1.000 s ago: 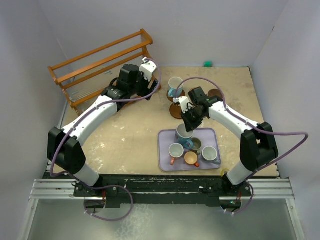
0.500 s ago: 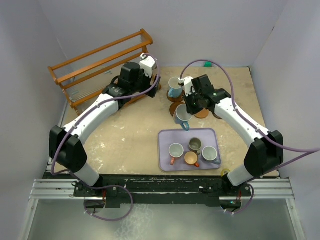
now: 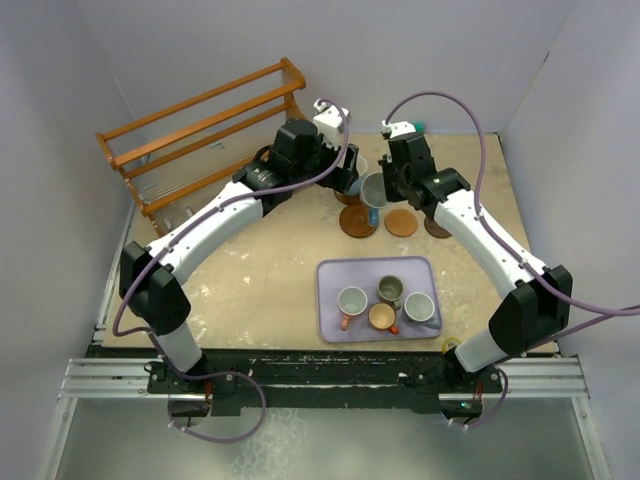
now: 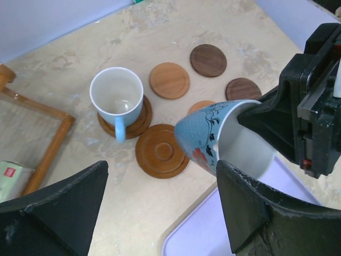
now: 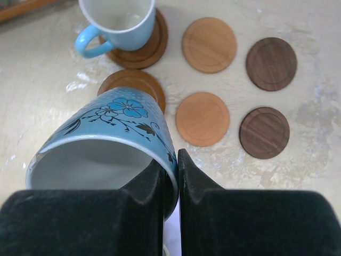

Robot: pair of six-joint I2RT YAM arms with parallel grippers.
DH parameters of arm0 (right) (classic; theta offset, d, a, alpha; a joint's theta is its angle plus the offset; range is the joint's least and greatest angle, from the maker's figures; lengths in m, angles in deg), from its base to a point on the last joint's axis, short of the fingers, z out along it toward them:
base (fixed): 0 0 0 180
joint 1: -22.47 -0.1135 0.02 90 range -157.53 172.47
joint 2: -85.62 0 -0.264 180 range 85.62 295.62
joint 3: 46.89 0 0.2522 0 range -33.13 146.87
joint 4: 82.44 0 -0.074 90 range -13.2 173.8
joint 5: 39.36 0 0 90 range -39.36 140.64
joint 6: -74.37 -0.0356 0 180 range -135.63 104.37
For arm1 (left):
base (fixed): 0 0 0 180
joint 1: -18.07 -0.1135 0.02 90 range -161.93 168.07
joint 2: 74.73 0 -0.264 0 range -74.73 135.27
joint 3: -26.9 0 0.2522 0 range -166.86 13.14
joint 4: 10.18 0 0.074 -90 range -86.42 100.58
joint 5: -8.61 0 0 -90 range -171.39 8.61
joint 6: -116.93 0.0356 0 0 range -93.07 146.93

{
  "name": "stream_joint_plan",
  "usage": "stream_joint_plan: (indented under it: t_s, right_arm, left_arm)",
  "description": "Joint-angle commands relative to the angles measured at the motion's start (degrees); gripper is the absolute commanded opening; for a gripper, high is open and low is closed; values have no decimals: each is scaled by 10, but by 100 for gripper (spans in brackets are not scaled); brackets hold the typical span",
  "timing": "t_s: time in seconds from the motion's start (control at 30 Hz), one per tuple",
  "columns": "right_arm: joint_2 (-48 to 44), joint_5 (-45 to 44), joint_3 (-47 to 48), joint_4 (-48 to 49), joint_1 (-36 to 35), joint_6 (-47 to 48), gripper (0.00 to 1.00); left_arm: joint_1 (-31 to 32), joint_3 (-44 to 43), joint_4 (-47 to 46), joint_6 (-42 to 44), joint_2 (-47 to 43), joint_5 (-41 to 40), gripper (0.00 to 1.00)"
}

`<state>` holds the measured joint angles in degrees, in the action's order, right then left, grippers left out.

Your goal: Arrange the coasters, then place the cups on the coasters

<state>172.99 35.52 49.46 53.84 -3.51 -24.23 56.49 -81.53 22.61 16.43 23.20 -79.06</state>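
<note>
1. Currently, the blue floral cup (image 5: 106, 141) is hanging tilted in the air with its mouth turning toward the right wrist camera. It is sitting over the near side of the coasters (image 5: 202, 118) and partly covering the ridged brown coaster (image 5: 133, 84).
2. The right gripper (image 5: 170, 173) is pinching the cup's rim wall, one finger inside and one outside, with the jaws nearly together on the thin wall.
3. The cup is looking like glazed ceramic: stiff, fairly light, and probably slick and easy to chip. Held at one point of the rim, it is likely wanting to swing. The rim pinch is serving for the carry, but the cup is needing to be levelled before it goes down flat.
4. The six coasters are lying in a loose cluster. One is already carrying a white-and-blue cup (image 5: 117, 16), and the other five are showing bare tops.
5. The left gripper (image 4: 160, 213) is hovering wide open and empty just beside the carried cup, looking down on the same cluster.
6. Four other cups (image 3: 351, 300) are waiting on the lavender tray (image 3: 328, 300), nearer the arm bases. The wooden rack (image 3: 200, 130) is standing at the far left.
7. A second ago the floral cup was just above the tray, and half a second ago it was between the tray and the coasters. The left arm has swung from beside the rack toward the centre.
</note>
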Motion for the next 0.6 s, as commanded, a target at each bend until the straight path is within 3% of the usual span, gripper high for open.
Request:
stream_joint_plan:
  t_s: [0.0,0.57]
  right_arm:
    - [-2,-81,41,38,0,-80,0]
    - [-1,-130,56,8,-8,-149,0]
  left_arm:
    - [6,-39,-1,-54,15,16,79]
    - [31,-116,14,-107,100,62,80]
